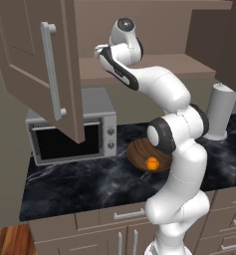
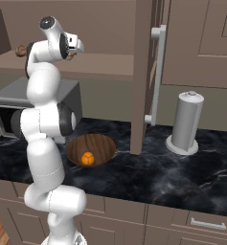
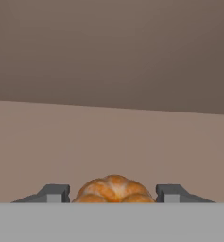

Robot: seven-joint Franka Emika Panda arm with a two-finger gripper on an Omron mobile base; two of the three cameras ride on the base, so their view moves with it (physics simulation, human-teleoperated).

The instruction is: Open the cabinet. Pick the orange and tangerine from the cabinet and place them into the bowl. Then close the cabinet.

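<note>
A: Which step is this?
B: One fruit [image 1: 152, 163] already lies in the bowl [image 1: 139, 152]; the gripper [image 3: 113, 194] is inside the open cabinet [image 1: 37, 64], fingers [image 3: 54, 193] spread either side of the tangerine [image 3: 113, 188], at 6 o'clock in the hand view
A: Next?
B: Probably pinch it, lift, then carry it down to the bowl

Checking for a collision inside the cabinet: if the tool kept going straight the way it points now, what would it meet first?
The tool has a segmented orange fruit between its fingers. Beyond it, the line probably ends at the cabinet's plain brown shelf floor; depth is hard to judge.
</note>
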